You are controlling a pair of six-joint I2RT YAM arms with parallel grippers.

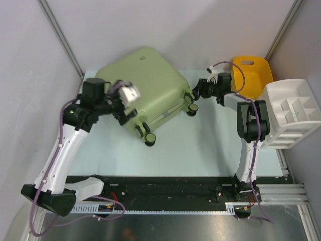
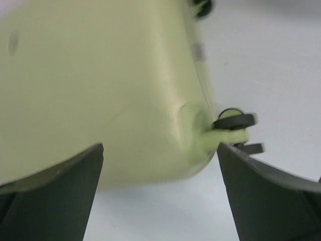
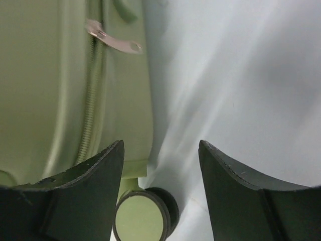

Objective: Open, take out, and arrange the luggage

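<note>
left gripper [image 2: 160,146] is moving above the left near corner of the luggage [image 1: 150,80], jaws spread wide, nothing held. whether a finger touches the shell, cannot tell. corner wheel [image 2: 234,122] is in view past the right finger.

luggage lies flat on the table [image 1: 200,145], mid-left and angled, sage shell and round logo up, wheels toward the near and right sides. looks fully closed: no black lining shows in any view.

right gripper [image 3: 160,145] is at the right corner, jaws part open and empty. side wheel [image 3: 140,216] sits low between the fingers, not pinched. zipper [image 3: 89,115] runs up the side and looks closed where it shows; metal pull tab [image 3: 113,41] lies against the shell beyond the fingertips, untouched.

far right: yellow tub [image 1: 261,70] and white tray [image 1: 281,90], well apart from the case.

progress: early by my read. not unzipped, lid not lifted, nothing out, nothing arranged. likely next is getting the pull tab.
</note>
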